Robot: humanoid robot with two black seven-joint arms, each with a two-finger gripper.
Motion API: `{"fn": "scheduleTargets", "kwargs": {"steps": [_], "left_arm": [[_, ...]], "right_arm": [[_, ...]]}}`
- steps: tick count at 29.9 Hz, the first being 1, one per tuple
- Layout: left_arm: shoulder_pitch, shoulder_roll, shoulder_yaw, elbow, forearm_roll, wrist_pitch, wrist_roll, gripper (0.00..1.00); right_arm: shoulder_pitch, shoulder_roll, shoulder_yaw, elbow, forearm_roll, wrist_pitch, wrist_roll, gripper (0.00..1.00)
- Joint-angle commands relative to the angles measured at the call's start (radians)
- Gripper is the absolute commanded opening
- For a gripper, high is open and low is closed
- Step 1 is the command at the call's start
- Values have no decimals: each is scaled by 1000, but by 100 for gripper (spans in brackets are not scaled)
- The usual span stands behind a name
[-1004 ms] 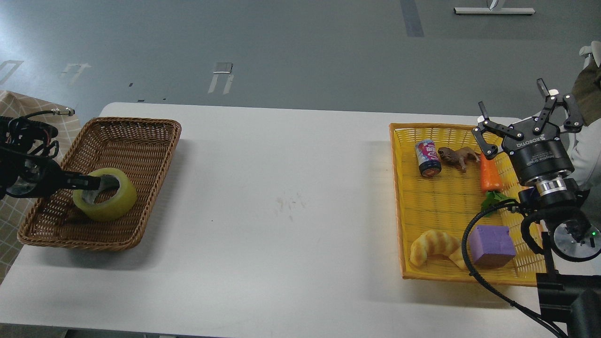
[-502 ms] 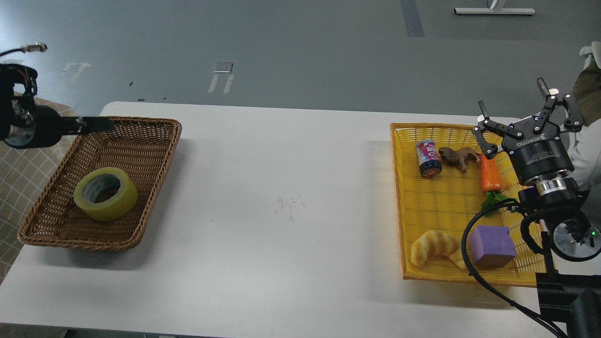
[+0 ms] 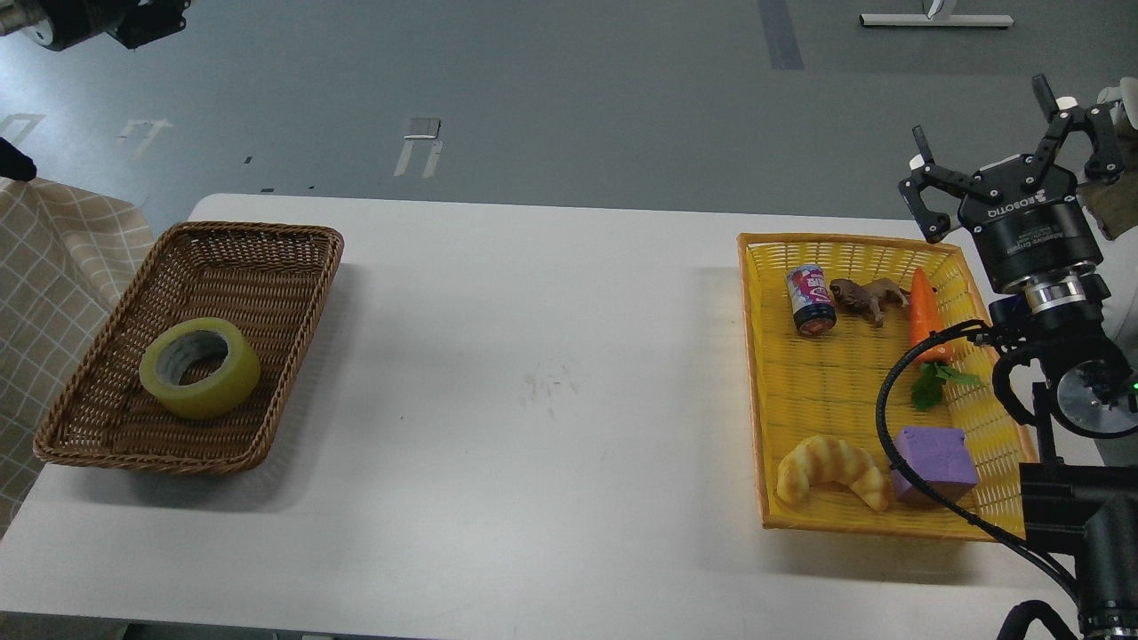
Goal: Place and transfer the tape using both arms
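Tape (image 3: pixel 199 367) alone in wicker basket (image 3: pixel 267 244)

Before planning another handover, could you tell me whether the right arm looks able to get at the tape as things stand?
Probably not directly: the tape lies in the brown wicker basket at the table's far left, while the right end effector hovers open above the yellow basket at the far right.

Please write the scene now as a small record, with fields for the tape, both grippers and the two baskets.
tape: lying flat in the brown wicker basket, untouched
left gripper: top left corner, far above the basket, fingers not distinguishable
right gripper: open, empty, raised beyond the yellow basket
yellow basket contents: can, toy animal, carrot, croissant, purple block
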Motion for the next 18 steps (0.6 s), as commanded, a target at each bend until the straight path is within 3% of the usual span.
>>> {"fn": "scheduleTargets", "kwargs": {"steps": [1,10,14,18], "left_arm": [[13,-30,-56,-4,-110,-15,-1,98],[58,-76,-122,-52,-281,-15,-4,98],[145,-97,-196,-128,-300,-15,-54,98],[248,-132,-288,-194,-300,-15,-67,98]], "right_arm": [[39,-24,-2,-2,-4,0,-3,100],[164,-54,-83,-71,-4,0,-4,100],[197,-56,-139,-82,-4,0,-3,100],[222,-56,-178,-100,-4,0,-3,100]]}}
